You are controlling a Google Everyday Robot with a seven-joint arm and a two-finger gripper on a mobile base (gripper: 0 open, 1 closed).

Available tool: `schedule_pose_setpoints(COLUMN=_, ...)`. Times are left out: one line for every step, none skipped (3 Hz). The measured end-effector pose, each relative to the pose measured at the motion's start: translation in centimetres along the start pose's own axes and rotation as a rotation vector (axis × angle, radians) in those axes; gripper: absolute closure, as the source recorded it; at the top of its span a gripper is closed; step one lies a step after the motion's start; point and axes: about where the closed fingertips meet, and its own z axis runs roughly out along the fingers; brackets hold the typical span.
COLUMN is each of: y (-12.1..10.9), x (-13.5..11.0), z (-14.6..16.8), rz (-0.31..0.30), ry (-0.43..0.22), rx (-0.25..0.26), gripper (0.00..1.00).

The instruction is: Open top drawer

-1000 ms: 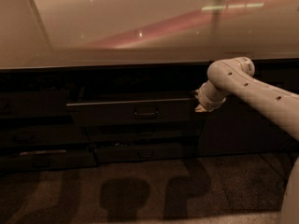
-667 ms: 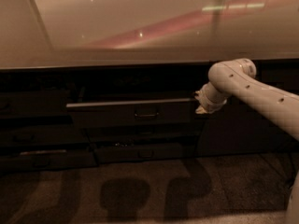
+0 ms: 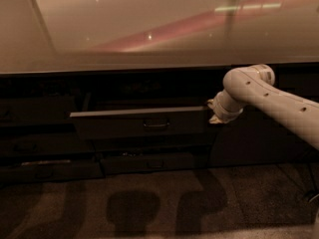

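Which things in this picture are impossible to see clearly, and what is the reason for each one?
1. Camera view: the inside of the top drawer, hidden by its own front and shadow.
2. Camera view: whether the gripper, at the drawer's right end, touches it; the arm and shadow hide this.
3. Camera view: the arm's far end, cut off by the right edge.

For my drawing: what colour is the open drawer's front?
The top drawer front is dark grey-brown, camera view; the gripper is at its right end.

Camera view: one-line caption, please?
Top drawer stands partly open beneath the counter, gripper at its right edge.
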Motion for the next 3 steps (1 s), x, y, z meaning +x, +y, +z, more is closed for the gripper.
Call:
schedule_pose_setpoints(y=-0.08, x=-0.04, z=-0.32, rz=0.000, ry=0.000, rx=0.000, gripper=1.00)
schedule_pose_setpoints(y=0.82, x=-0.12, z=-0.31, rz=-0.006, ry=0.001, rx=-0.005, gripper=1.00)
schedule_pose_setpoints(y=0.72, x=-0.15, z=-0.61, rz=-0.006, ry=0.001, rx=-0.005, gripper=1.00)
